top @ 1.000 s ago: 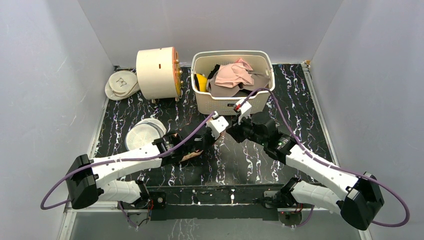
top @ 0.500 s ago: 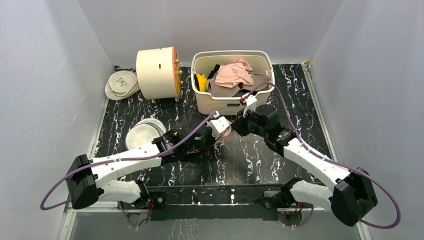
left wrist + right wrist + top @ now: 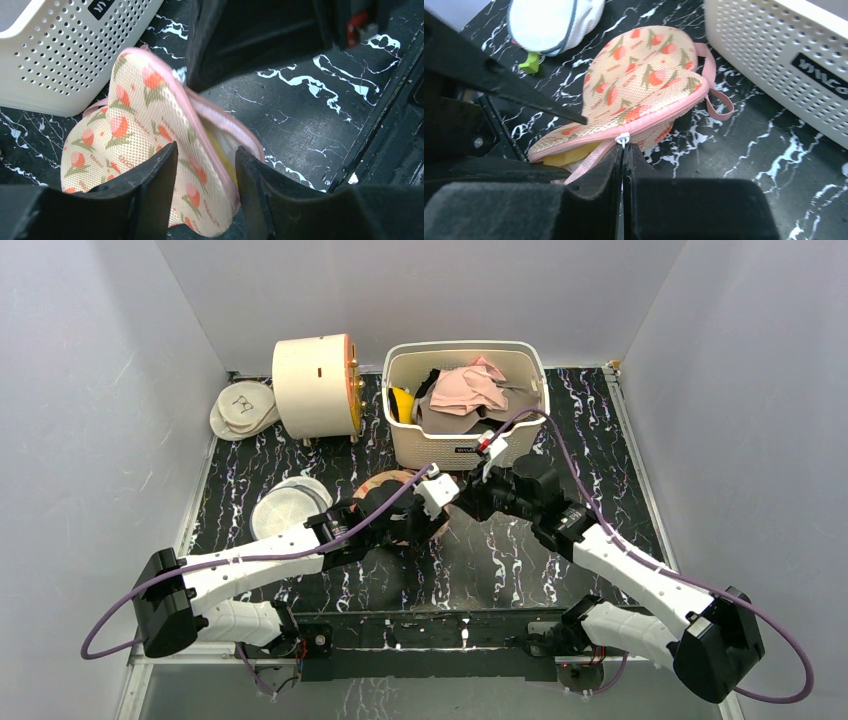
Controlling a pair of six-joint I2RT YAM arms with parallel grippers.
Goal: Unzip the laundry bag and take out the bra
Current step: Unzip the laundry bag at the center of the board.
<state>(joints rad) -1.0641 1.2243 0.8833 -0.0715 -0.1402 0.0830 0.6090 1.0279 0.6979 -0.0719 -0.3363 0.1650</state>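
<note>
The laundry bag (image 3: 639, 75) is a cream floral pouch with pink trim and strap, tilted up on the black marbled table near the basket. It also shows in the left wrist view (image 3: 135, 130) and partly behind my left arm in the top view (image 3: 385, 485). My right gripper (image 3: 624, 150) is shut on its white zipper pull (image 3: 622, 139). The zip is partly open and yellow fabric (image 3: 569, 155) shows inside. My left gripper (image 3: 205, 195) is partly open around the bag's open end. In the top view the left gripper (image 3: 430, 515) and right gripper (image 3: 462, 505) meet mid-table.
A white perforated basket (image 3: 465, 445) full of clothes stands just behind the bag. A cream drum (image 3: 315, 385) is at the back left. Round white mesh discs lie at the left (image 3: 290, 505) and far left (image 3: 243, 408); one has a green tab (image 3: 530, 62).
The bag has come up from under my left gripper and now stands tilted, nearer the basket. My right gripper has shifted slightly left while holding the zipper pull.
</note>
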